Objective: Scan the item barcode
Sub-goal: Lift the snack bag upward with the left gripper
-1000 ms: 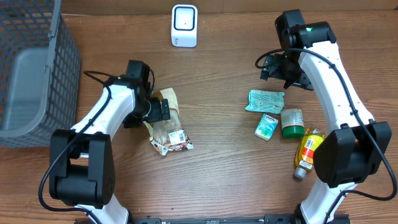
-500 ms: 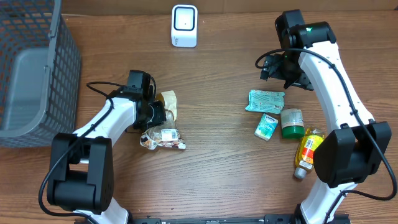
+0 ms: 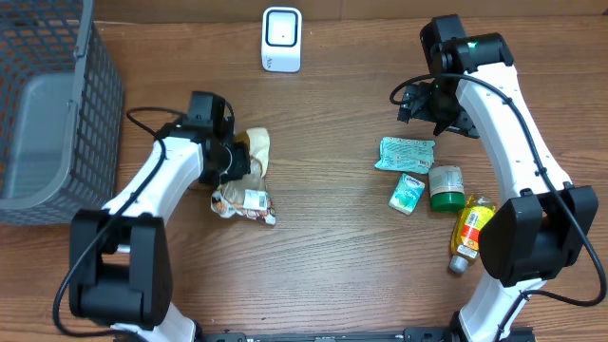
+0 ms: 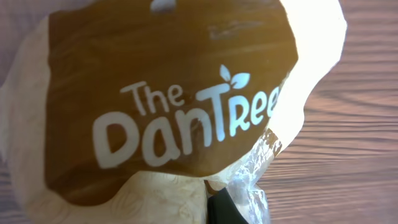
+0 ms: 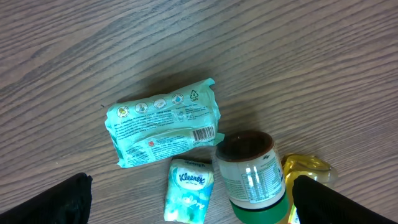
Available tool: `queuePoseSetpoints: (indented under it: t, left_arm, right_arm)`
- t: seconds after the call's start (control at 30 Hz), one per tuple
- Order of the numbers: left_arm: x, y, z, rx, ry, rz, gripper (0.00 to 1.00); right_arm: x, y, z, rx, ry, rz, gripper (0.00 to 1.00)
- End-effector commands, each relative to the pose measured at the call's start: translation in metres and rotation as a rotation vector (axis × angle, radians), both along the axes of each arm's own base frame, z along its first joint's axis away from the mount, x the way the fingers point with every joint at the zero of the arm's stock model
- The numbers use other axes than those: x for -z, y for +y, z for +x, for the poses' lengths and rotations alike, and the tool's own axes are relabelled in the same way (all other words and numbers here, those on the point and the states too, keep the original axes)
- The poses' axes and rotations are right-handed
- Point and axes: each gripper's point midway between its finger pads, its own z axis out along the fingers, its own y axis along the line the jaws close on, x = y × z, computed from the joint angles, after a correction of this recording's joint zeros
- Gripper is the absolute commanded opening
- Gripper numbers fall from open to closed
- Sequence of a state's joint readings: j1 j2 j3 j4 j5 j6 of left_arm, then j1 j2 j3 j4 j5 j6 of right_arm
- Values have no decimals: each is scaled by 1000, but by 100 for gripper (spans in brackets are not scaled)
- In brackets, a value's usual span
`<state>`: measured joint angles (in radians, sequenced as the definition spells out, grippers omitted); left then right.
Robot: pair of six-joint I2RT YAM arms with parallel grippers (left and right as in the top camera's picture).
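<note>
While my left claw (image 3: 235,163) is clamped on the snack bag (image 3: 249,198) at the left-centre of the worktop (image 3: 332,275) and my right claw (image 3: 409,102) stands apart, the grasp is made; presenting the barcode to the scanner (image 3: 282,40) is pending.

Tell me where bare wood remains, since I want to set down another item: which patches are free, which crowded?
Free: the wide middle strip between the snack bag and the teal pack, running from the scanner down to the near edge. Crowded: the right side, where teal pack, tissue pack, jar and yellow bottle lie close together.
</note>
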<state>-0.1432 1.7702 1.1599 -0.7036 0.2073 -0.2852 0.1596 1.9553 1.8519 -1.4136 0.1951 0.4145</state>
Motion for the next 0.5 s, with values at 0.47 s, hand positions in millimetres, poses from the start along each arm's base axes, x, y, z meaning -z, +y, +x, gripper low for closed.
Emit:
queuePoseSetpoints:
  t: [0.47]
  left_arm:
    - [-145,-93,-29,263,-118,-720,4]
  right_arm:
    - [-10,0,4,2,-34,-8,100]
